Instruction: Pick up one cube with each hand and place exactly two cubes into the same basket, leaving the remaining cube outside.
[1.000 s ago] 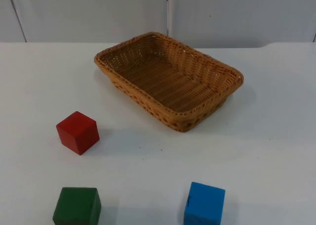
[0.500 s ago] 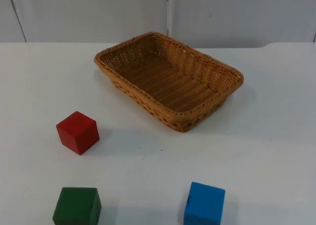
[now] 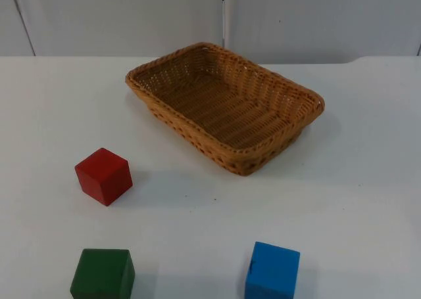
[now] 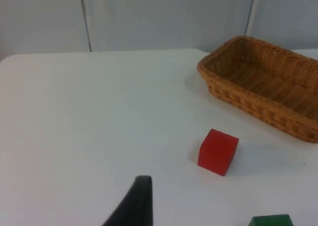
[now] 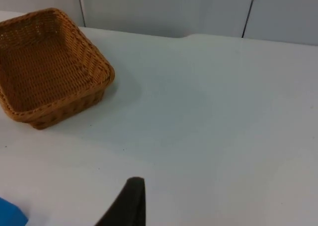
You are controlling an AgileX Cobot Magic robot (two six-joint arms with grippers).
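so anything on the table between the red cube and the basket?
Nothing visible. The red cube sits on bare white table, apart from the empty wicker basket. The green cube and blue cube lie nearer the camera, off that path.

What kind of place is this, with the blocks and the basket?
Probably a robot test bench: a plain white table against a grey partition wall, set with a wicker basket and red, green and blue cubes.
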